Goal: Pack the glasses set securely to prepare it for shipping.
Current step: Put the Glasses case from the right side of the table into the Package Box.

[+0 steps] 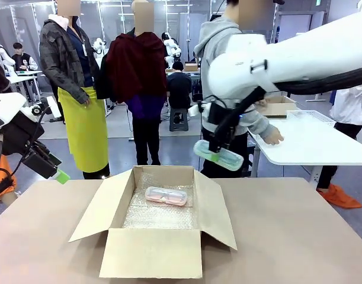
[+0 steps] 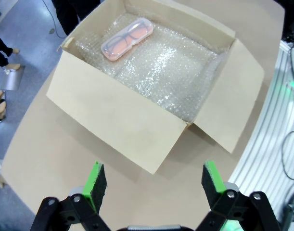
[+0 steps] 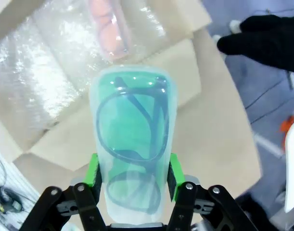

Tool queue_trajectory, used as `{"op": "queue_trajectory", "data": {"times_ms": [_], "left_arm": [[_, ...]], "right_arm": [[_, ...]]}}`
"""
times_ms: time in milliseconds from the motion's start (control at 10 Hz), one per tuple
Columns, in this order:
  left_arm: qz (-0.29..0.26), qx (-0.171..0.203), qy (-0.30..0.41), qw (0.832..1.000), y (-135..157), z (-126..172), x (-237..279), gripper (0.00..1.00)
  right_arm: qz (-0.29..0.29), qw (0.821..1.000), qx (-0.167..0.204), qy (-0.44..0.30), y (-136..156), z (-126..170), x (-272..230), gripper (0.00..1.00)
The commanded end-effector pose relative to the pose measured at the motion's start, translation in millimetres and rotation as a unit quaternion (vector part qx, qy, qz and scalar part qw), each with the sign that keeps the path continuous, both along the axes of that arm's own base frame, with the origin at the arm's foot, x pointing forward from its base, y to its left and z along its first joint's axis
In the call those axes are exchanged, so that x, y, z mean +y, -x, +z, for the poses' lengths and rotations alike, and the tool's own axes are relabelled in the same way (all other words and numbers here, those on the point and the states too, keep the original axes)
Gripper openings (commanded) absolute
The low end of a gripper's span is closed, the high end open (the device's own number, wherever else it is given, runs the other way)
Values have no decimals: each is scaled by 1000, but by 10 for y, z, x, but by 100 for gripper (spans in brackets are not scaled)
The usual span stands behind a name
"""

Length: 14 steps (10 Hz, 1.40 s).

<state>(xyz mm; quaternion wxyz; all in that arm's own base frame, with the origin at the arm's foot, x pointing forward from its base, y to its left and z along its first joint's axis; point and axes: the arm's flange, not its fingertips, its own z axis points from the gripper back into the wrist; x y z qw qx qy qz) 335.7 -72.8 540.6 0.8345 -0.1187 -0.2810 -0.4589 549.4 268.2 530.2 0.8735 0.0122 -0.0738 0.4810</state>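
At frame centre, has pink case [image 1: 166, 196] in the lined box [image 1: 151, 254]. Clamps mint case [image 3: 132, 120] in right pincer [image 3: 132, 171] above, unplaced; holds left pincer [image 2: 152, 179] apart.

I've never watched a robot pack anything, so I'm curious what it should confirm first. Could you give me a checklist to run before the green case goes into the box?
1. Grip: right end effector shut on mint green translucent glasses case: ok.
2. Flaps of brown cardboard box open: ok.
3. Floor lined with clear bubble wrap: ok.
4. Bare wrap free beside pink translucent glasses case: ok.
5. Other arm: left end effector open, away from box: ok.
6. Green case squarely above opening: not yet.
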Motion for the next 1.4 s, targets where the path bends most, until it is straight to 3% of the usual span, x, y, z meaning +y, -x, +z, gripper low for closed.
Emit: {"op": "queue_trajectory", "data": {"times_ms": [0, 200, 600, 800, 1200, 1300], "left_arm": [[0, 3, 9, 1000, 16, 10, 8, 100], [0, 3, 9, 1000, 16, 10, 8, 100], [0, 3, 9, 1000, 16, 10, 8, 100], [0, 3, 9, 1000, 16, 10, 8, 100], [0, 3, 9, 1000, 16, 10, 8, 100], [0, 3, 9, 1000, 16, 10, 8, 100]], "right_arm": [[106, 993, 2, 46, -227, 34, 515, 29], [189, 980, 14, 69, -155, -87, 1127, 29], [270, 958, 63, 74, 150, -607, 1702, 29], [268, 958, 80, 59, 241, -893, 1761, 29], [262, 962, 50, 60, 277, -1431, 1814, 29], [263, 961, 58, 56, 236, -1557, 1822, 29]]}}
